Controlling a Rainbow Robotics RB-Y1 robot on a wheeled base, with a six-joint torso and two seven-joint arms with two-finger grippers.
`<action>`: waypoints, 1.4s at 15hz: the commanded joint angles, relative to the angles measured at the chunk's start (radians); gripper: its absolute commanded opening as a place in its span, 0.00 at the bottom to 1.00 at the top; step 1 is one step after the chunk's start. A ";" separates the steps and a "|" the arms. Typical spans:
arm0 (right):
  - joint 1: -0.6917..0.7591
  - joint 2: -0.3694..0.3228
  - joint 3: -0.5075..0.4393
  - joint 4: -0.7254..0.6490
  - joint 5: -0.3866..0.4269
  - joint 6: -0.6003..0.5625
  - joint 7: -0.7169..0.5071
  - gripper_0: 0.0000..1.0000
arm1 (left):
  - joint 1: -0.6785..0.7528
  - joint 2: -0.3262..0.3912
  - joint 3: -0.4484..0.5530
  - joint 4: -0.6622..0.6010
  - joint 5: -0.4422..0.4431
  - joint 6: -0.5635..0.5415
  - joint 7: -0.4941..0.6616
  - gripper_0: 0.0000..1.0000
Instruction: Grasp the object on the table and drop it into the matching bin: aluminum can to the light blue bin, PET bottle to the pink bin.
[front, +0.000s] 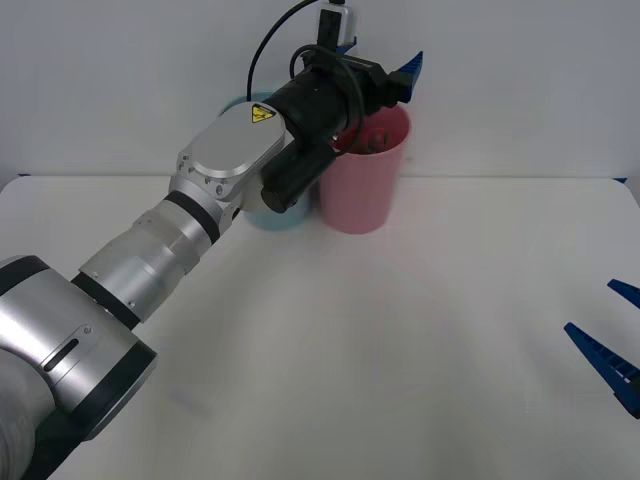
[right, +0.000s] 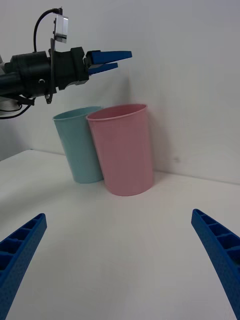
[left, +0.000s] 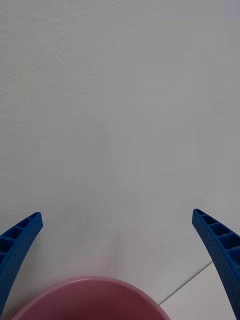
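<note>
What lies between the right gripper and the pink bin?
Only bare table, seen in the right wrist view, between the right gripper and the pink bin.

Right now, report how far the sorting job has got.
Looks nearly done: the left gripper is open and empty above the pink bin, and something dark lies inside it, probably the PET bottle. The light blue bin stands beside it. The right gripper waits open, low over the table. Left: withdrawing the left arm.

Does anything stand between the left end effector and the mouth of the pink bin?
Nothing visible does. The left end effector hangs open right above the pink bin, air alone between them. The light blue bin stands beside it. The right end effector rests apart.
</note>
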 joint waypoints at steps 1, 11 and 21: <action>0.000 0.000 0.000 0.000 0.000 0.000 0.000 1.00 | 0.003 -0.003 0.003 0.000 0.001 -0.002 0.002 1.00; 0.000 0.000 0.000 0.000 0.000 0.000 0.000 1.00 | 0.189 0.330 -0.029 -0.381 0.202 -0.086 0.058 1.00; 0.000 0.000 0.000 0.000 0.000 0.000 0.000 1.00 | 0.771 0.549 0.488 -0.753 0.193 -0.439 0.078 1.00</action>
